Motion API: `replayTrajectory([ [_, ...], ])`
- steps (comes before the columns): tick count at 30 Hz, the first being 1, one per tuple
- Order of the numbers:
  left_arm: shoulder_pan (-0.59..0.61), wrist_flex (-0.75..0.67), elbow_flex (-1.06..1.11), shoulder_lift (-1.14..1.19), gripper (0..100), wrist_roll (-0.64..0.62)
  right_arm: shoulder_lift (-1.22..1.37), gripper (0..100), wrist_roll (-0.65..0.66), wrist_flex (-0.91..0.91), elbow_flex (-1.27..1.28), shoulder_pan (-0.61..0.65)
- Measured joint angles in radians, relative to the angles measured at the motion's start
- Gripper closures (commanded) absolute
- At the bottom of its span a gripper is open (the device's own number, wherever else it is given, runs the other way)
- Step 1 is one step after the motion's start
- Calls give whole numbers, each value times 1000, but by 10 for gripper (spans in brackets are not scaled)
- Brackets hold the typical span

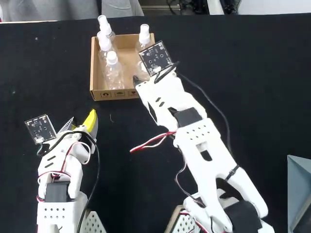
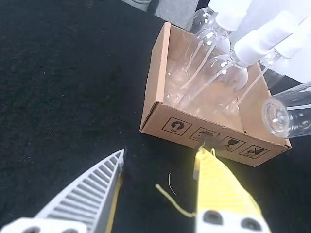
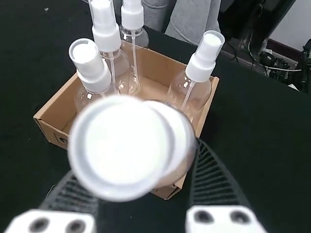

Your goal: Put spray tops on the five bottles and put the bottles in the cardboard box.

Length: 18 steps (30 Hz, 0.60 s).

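Four clear, white-topped plastic spray bottles (image 1: 112, 65) stand in or against the brown cardboard box (image 1: 97, 92) at the table's (image 1: 243, 73) far edge; I grip a fifth (image 3: 121, 160) above its near-right corner.

The table (image 1: 252, 58) is overlooked from a fixed camera high above. The cardboard box (image 2: 214, 138) is viewed at a slant from the left wrist and closer, from above, from the right wrist; it is shared by all views

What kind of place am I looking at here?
Probably a robotics lab bench: two white robot arms on a black-covered table, a cardboard box of spray bottles, and cables behind.
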State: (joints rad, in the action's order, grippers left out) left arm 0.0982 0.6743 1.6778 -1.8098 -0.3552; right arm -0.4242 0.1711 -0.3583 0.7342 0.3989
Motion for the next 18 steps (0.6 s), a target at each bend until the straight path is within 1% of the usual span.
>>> replayTrajectory([
  [4,0,0,0,0,783,0,3,895,0,48,0,0],
  [13,0,0,0,0,783,0,58,895,0,66,0,0],
  [18,0,0,0,0,783,0,58,895,-2,141,0,0],
])
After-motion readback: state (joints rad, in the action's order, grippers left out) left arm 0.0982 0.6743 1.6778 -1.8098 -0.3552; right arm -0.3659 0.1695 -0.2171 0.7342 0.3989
